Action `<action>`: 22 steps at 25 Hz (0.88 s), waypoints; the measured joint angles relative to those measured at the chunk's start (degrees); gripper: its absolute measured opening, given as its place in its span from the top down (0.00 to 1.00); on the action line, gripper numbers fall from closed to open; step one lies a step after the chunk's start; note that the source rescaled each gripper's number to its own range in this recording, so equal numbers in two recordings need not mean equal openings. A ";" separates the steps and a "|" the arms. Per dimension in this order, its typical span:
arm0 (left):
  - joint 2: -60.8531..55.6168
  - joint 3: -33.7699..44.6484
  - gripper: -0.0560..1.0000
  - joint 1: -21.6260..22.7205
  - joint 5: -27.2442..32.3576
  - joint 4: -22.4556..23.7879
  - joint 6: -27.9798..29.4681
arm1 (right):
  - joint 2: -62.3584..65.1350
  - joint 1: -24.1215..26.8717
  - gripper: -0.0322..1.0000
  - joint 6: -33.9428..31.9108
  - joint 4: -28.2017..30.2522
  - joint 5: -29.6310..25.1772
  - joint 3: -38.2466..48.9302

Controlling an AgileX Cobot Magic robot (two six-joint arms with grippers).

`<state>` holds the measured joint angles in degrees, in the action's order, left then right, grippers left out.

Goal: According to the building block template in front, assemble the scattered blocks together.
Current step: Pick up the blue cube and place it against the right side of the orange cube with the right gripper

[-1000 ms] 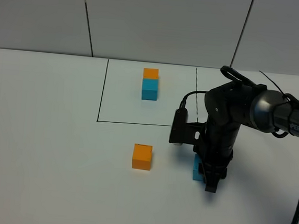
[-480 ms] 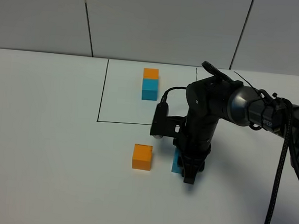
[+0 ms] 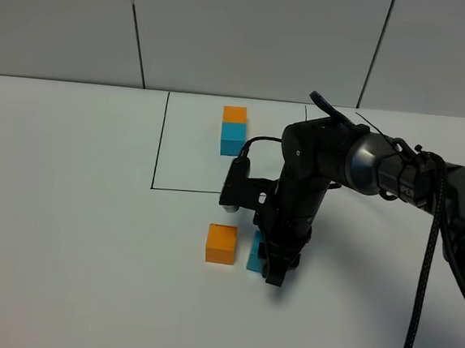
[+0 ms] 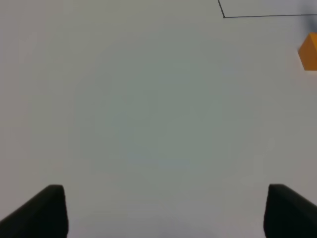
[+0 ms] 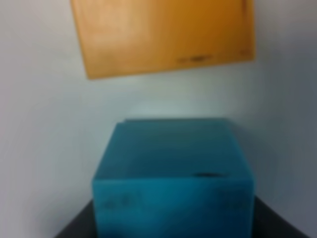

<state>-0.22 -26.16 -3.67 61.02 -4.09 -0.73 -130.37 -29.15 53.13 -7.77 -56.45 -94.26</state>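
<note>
Left gripper (image 4: 163,213) hangs over the table (image 4: 148,99), jaws wide apart, gripping nothing. Orange cube (image 3: 221,244) sits in front of the framed template pair (image 3: 234,131). Cyan cube (image 3: 254,257) is just right of it with a small gap, pinched in the right gripper (image 3: 271,269). Right arm reaches in from the right, wrist pointing down.

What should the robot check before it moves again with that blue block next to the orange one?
1. Is the right gripper gripping the small speckled cyan cube: ok.
2. Is the cyan cube touching the loose orange cube: not ok, white table shows between them.
3. Are both cubes squared up: not ok, the orange cube looks slightly turned.
4. Is the cyan cube lifted or resting on the table: cannot tell.
5. Is the left gripper out of the way: ok, open over bare table.
</note>
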 joint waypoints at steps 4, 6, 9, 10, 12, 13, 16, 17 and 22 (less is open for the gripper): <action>0.00 0.00 0.15 0.00 0.00 0.00 0.00 | -0.10 0.00 0.55 0.00 -1.05 0.10 -0.06; 0.00 0.00 0.15 0.00 0.00 0.00 0.00 | -0.22 -0.14 0.55 0.00 -1.48 0.22 -0.26; 0.00 0.00 0.15 0.00 0.00 0.00 0.00 | -0.33 -0.45 0.55 0.04 -1.67 0.54 -0.26; 0.00 0.00 0.15 0.00 0.00 0.00 0.00 | -0.33 -0.46 0.55 0.04 -1.67 0.59 -0.32; 0.00 0.00 0.15 0.00 0.00 0.00 0.00 | -0.45 -0.50 0.55 0.04 -1.75 0.62 -0.32; 0.00 0.00 0.15 0.00 0.00 0.00 0.00 | -0.43 -0.50 0.55 0.04 -1.75 0.62 -0.32; 0.00 0.00 0.15 0.00 0.00 0.00 0.00 | -0.47 -0.67 0.55 -0.29 -1.35 0.78 -0.32; 0.00 0.00 0.15 0.00 0.00 0.00 0.00 | -0.47 -0.90 0.55 -0.77 -0.84 0.99 -0.32; 0.00 0.00 0.15 0.00 0.00 0.00 0.00 | -0.56 -1.94 0.55 -2.89 2.05 2.06 -0.32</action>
<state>-0.22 -26.16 -3.67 61.02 -4.09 -0.73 -130.93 -31.09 50.24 -5.72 -54.39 -94.58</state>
